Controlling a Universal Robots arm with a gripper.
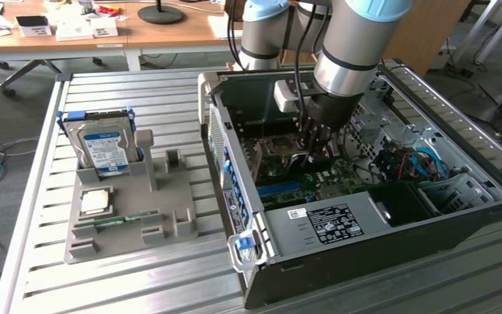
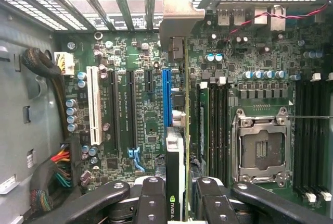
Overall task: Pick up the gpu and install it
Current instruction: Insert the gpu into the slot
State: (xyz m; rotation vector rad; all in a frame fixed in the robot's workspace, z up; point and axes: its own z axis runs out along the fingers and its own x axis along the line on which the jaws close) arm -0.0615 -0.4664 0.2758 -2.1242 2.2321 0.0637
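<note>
The gpu (image 2: 176, 146) appears edge-on in the wrist view, a thin card with a green logo near my fingers (image 2: 153, 200) and a silver bracket (image 2: 179, 21) at its far end. My gripper (image 2: 177, 203) is shut on it, one finger on each face. The card hangs just above the green motherboard (image 2: 135, 52), lined up beside the blue slot (image 2: 166, 96) and slightly to that slot's socket side. In the exterior view my gripper (image 1: 318, 154) is lowered inside the open computer case (image 1: 365, 229), over the motherboard.
A white slot (image 2: 94, 104), black slots and the open CPU socket (image 2: 260, 148) flank the card. Cable bundles (image 2: 52, 177) lie along the case wall. Outside the case, a grey tray (image 1: 181, 196) holds a blue-labelled hard drive (image 1: 102, 147), a CPU (image 1: 94, 201) and a RAM stick (image 1: 116, 221).
</note>
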